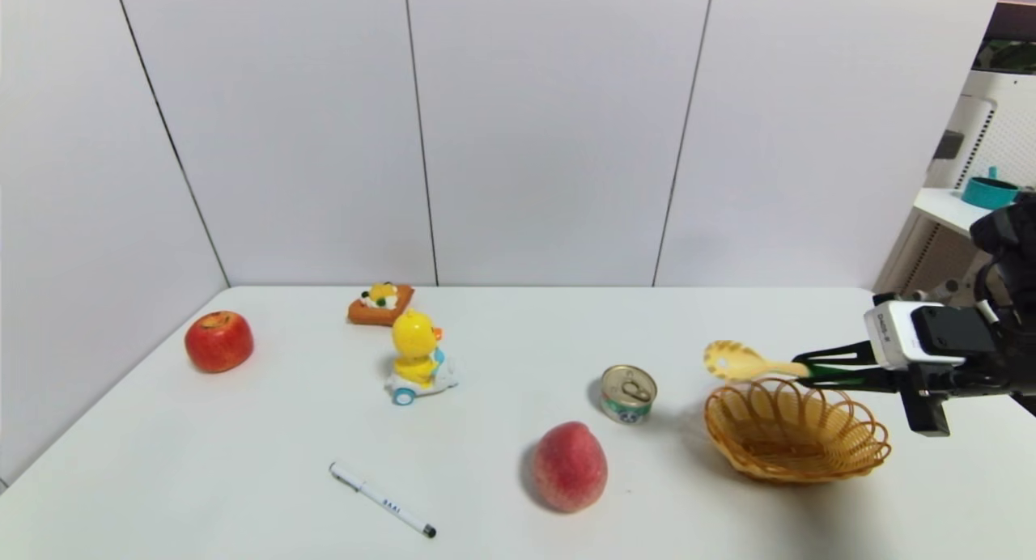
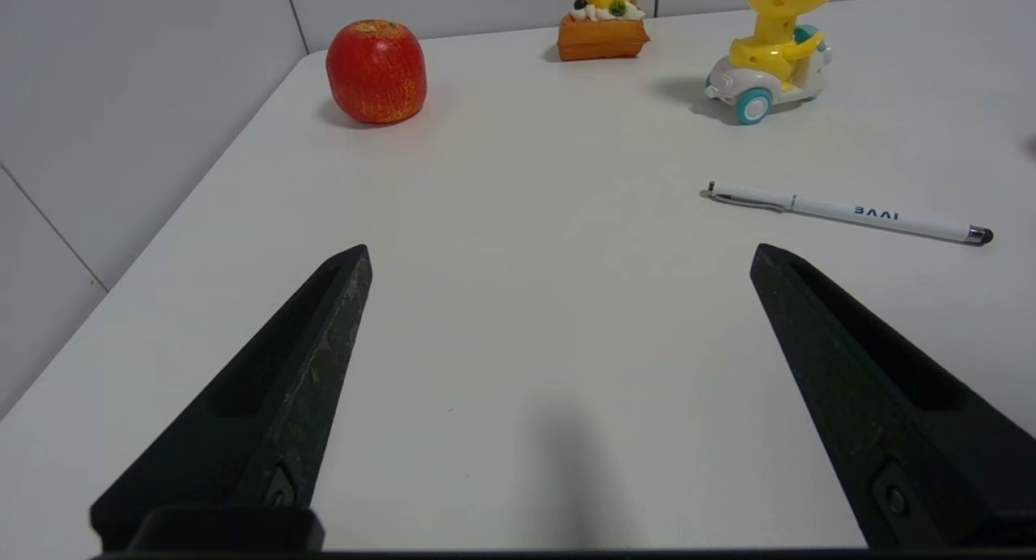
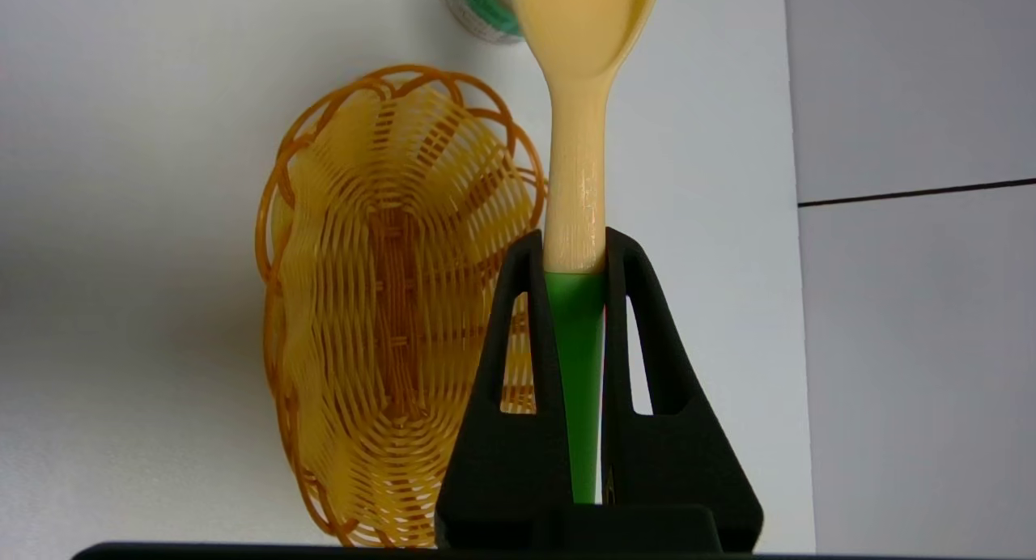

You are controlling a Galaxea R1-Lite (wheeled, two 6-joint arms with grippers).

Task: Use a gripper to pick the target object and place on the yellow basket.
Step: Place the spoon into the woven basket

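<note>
At the right edge of the head view the right gripper (image 1: 809,366) has its fingers clamped on the green handle of the toy utensil (image 1: 740,362), held in the air with its pale head just above the yellow basket (image 1: 797,430), near the far rim. The left gripper (image 2: 558,256) hangs over bare table (image 2: 518,244), fingers wide apart.

Tin can (image 3: 477,14) — left of yellow basket

White worktop (image 1: 518,333) before me. On it: red apple (image 1: 218,341), cake slice (image 1: 380,303), duck toy car (image 1: 418,358), tin can (image 1: 628,393), peach (image 1: 569,466), white pen (image 1: 382,499), yellow basket (image 1: 796,432).
</note>
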